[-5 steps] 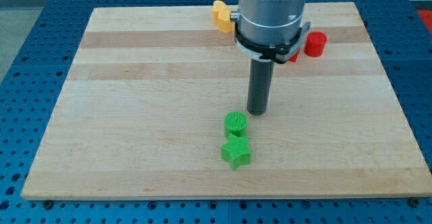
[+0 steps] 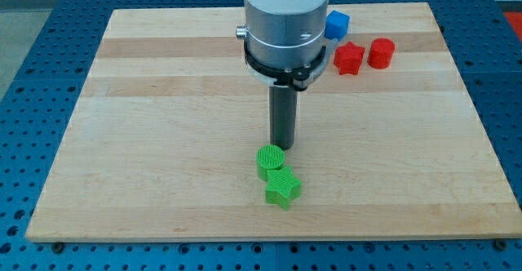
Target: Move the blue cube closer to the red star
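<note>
Two of the blocks at view's top right: blue cube [image 2: 337, 24] just above red star [image 2: 349, 59], apart. My tip [image 2: 282, 147] well away, beside green cylinder [image 2: 271, 158]; no jaws, pushing only.

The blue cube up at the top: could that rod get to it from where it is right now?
Probably yes. My tip sits by the green cylinder, well toward the view's bottom from the blue cube. The bare board between holds no blocks; the red star lies just below the cube, so I'd swing around it.
</note>
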You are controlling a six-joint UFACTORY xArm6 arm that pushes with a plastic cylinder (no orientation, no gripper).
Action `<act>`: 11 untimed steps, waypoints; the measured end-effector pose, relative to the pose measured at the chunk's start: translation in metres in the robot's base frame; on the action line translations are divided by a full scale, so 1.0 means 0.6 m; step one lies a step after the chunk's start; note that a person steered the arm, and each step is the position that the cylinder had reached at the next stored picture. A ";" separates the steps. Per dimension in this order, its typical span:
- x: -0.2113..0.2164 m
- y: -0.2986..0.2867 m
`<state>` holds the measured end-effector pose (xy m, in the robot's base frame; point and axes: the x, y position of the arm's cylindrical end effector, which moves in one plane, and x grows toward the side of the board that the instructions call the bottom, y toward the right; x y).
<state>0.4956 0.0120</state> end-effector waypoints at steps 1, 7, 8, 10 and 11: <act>-0.005 0.000; -0.179 0.101; -0.222 0.101; -0.264 0.133; -0.318 0.159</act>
